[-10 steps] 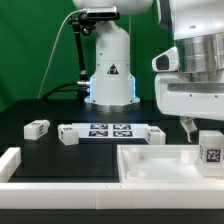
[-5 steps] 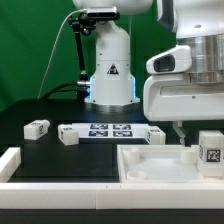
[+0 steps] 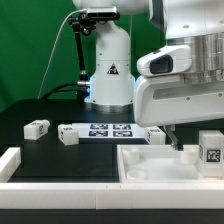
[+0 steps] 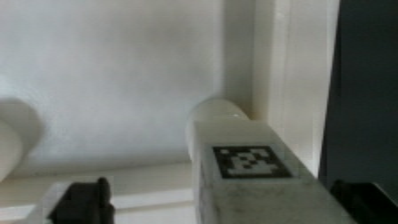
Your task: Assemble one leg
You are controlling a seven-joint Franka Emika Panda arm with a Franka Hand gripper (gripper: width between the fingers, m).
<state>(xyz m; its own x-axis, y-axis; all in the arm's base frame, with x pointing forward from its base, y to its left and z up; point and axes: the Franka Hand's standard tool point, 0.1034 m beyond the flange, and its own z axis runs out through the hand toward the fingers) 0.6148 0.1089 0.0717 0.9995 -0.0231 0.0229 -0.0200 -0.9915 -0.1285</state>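
Observation:
A leg, a small white post with a tag on its side, stands at the exterior view's right edge, by the right rim of the large white tray. My gripper hangs low over the tray, above that leg. In the wrist view a tagged leg lies between my two dark fingers. My gripper is open, with a gap on one side of the leg. I cannot tell whether the other finger touches it.
Three more small white tagged parts lie on the black table. The marker board lies between them. A white rail runs along the front. The robot base stands behind.
My arm and hand have moved toward the exterior view's left over the tray. The legs and the tray have not moved.

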